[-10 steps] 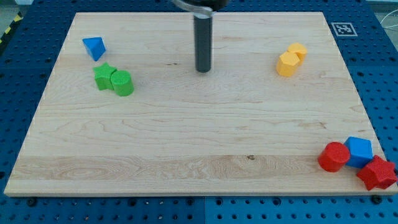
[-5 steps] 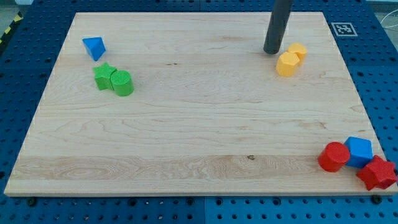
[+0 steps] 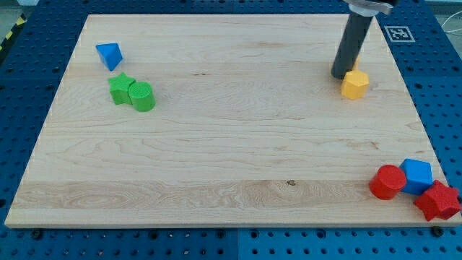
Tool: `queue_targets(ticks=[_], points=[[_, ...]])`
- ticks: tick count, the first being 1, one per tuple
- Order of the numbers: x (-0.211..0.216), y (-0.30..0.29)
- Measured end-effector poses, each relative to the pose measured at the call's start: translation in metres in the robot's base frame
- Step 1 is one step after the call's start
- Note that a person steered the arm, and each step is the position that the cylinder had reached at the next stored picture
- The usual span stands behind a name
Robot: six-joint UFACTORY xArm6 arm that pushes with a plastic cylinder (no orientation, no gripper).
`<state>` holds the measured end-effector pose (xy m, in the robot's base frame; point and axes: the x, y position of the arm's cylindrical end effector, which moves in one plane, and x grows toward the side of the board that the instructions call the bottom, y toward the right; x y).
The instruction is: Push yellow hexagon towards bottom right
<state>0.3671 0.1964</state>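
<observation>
The yellow hexagon (image 3: 354, 84) lies on the wooden board (image 3: 231, 166) at the view's upper right. My tip (image 3: 341, 75) rests on the board right against the hexagon's upper left side. The rod leans up towards the view's top right. A second yellow block that lay beside the hexagon earlier does not show clearly now; the rod may be hiding it.
A blue triangle (image 3: 109, 55), a green star (image 3: 121, 89) and a green cylinder (image 3: 142, 96) sit at the upper left. A red cylinder (image 3: 388, 182), a blue block (image 3: 417, 175) and a red block (image 3: 437, 201) cluster at the bottom right corner.
My tip moved from the board's top middle to the right, reached the yellow blocks and pushed the hexagon down and to the right. The other blocks have not moved.
</observation>
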Motion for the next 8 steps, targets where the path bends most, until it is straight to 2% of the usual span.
queue_targets(ticks=[4, 7, 8], points=[[0.066, 0.055], [0.128, 0.062], [0.115, 0.058]])
